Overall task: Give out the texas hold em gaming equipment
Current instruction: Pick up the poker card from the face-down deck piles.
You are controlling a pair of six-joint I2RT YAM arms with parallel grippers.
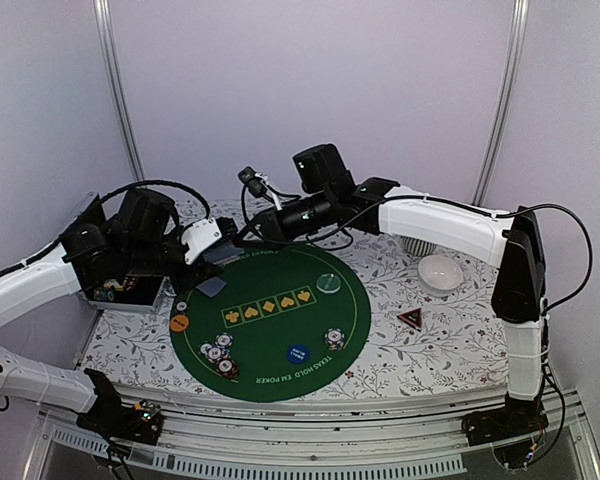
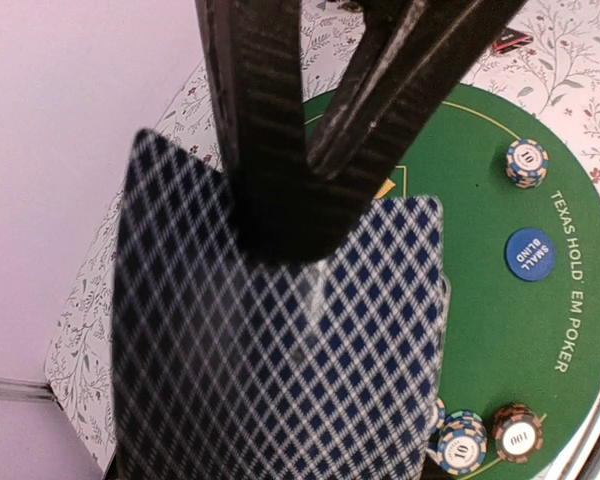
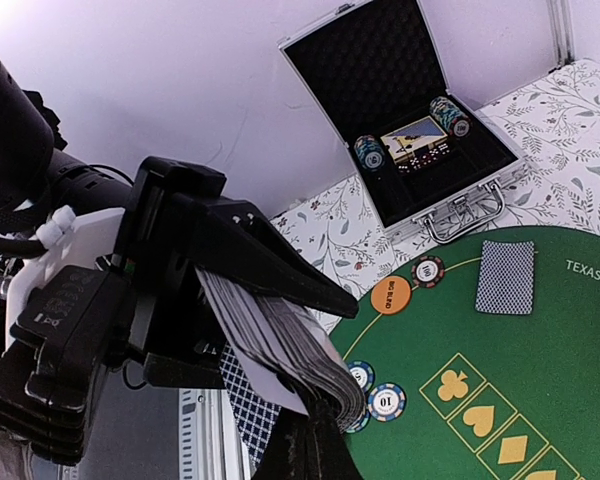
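My left gripper (image 1: pixel 216 256) is shut on a deck of grey-blue-backed playing cards (image 3: pixel 290 345), whose top back fills the left wrist view (image 2: pixel 280 350). My right gripper (image 3: pixel 315 445) reaches in from the right and is shut on the edge of the top card; its black fingers (image 2: pixel 270 150) lie on that card. One card (image 1: pixel 212 287) lies face down on the green mat (image 1: pixel 280 375). Also on the mat are striped chips (image 1: pixel 220 355) (image 1: pixel 334 338), a blue button (image 1: pixel 298 353), an orange button (image 1: pixel 179 323) and a clear disc (image 1: pixel 328 283). The red-black triangle marker (image 1: pixel 410 318) lies to the mat's right.
An open aluminium case (image 3: pixel 400 90) with chips inside stands at the left rear. A white bowl (image 1: pixel 440 272) and a ribbed grey cup (image 1: pixel 417 244) sit at the right rear, under the right arm. Both arms crowd the mat's far left edge.
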